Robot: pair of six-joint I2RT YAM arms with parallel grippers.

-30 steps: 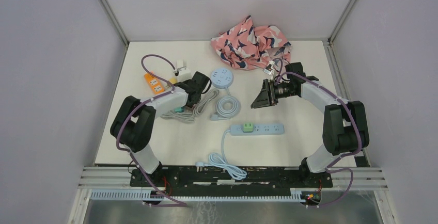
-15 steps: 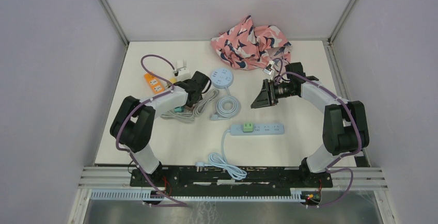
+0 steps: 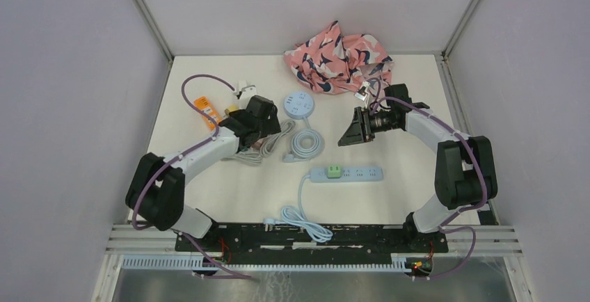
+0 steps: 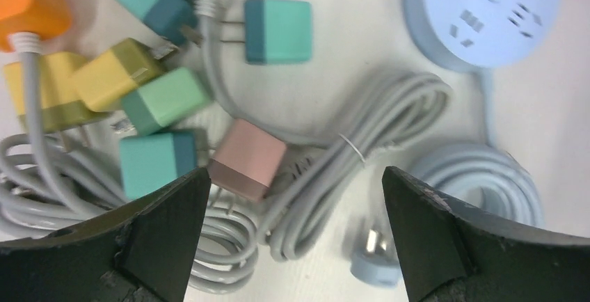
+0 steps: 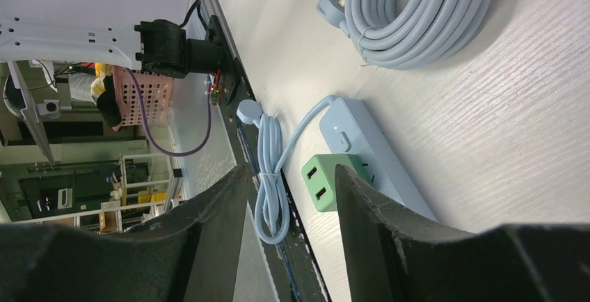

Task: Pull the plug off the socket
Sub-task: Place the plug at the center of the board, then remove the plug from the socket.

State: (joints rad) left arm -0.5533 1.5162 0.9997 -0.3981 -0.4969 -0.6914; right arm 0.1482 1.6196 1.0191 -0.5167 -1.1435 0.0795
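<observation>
as the green plug sits seated in the strip, lower centre of the top view, the pull is not yet done. right gripper hovers well apart, up-right of it, part-open, empty, aimed at the plug: likely lining up. left gripper released wide over spare adapters, centre-left, holding nothing.

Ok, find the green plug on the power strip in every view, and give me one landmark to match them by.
Top external: the green plug sits at the left end of the power strip, mid-table, towards the arms.
Left wrist: not in it.
Right wrist: bottom centre, standing on the strip.
Shared landmark: the coiled pale blue cable, in all three views.
</observation>
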